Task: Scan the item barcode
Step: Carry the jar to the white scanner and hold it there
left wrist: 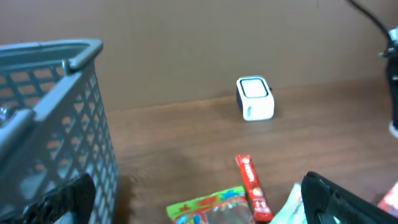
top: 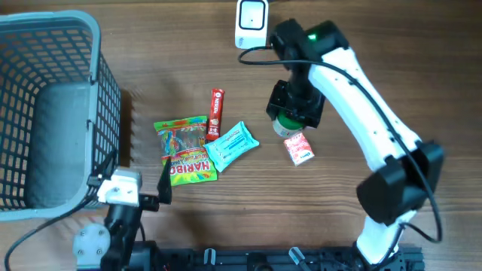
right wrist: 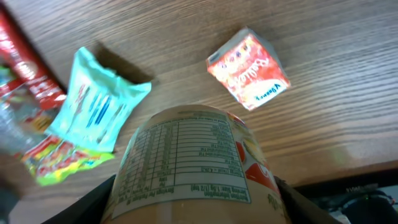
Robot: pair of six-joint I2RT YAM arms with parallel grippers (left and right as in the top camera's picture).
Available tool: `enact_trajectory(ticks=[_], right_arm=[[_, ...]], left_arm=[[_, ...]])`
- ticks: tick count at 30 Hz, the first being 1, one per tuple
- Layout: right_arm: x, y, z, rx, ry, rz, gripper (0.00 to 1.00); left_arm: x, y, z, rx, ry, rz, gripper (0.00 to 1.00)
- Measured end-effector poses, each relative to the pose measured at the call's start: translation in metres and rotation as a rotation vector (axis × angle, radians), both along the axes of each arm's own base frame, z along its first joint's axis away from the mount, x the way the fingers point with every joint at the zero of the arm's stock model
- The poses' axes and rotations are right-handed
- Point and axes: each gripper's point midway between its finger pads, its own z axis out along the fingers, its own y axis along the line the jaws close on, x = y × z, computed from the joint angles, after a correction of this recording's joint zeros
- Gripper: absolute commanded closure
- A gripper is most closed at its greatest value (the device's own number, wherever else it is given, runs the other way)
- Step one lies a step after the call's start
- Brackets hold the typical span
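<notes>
Room on the table is widest on the right side, beyond the red packet and under the right arm. The white scanner stands at the far edge, with bare wood on its left and right.

The right gripper is closed around a jar, with one finger on each side of it. The printed label of the jar faces the wrist camera. From overhead the jar sits under the wrist, between the scanner and a small red packet, close to the packet and apart from the scanner.

The left gripper has its jaws wide apart and grips nothing. It is near the front edge, just beside the corner of the basket and the near edge of the Haribo bag.

The bag, a red stick pack and a teal pouch lie close together in the middle. The pouch overlaps the right edge of the bag. A strip of bare wood separates the pouch from the red packet.
</notes>
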Motion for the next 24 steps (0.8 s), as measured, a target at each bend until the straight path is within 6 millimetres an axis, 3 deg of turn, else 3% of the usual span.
enact_trajectory(ticks=[2,4,6,8,11,12,16,19,21,24], right_arm=[[-0.005,-0.001,0.021,0.035,-0.049,0.021,0.45],[-0.008,-0.002,0.036,0.059,-0.088,0.025,0.45],[-0.009,-0.004,0.044,0.063,-0.118,0.025,0.45],[0.004,-0.003,0.046,0.06,-0.185,0.028,0.45],[0.041,0.001,0.052,0.056,-0.348,0.033,0.46],[0.066,0.005,0.059,0.06,-0.459,0.032,0.46],[0.146,0.011,0.096,0.031,-0.847,0.009,0.45],[0.177,0.019,0.112,0.038,-1.003,0.024,0.44],[0.206,0.031,0.11,0.032,-1.097,0.065,0.44],[0.253,0.052,0.068,-0.009,-1.179,0.159,0.44]], left_arm=[[0.01,0.0,-0.008,-0.074,-0.011,0.008,0.0],[0.016,0.0,-0.033,-0.105,0.046,0.015,0.0],[0.017,0.0,-0.051,-0.115,0.1,0.019,0.0],[0.017,0.0,-0.052,-0.12,0.104,0.02,0.0],[0.016,0.0,-0.057,-0.127,0.126,0.023,0.0],[0.015,0.0,-0.063,-0.129,0.151,0.025,0.0],[-0.004,0.0,-0.111,-0.133,0.364,0.038,0.0],[-0.018,0.0,-0.136,-0.134,0.48,0.046,0.0],[-0.024,-0.001,-0.144,-0.134,0.52,0.048,0.0],[-0.025,-0.001,-0.145,-0.134,0.526,0.048,0.0]])
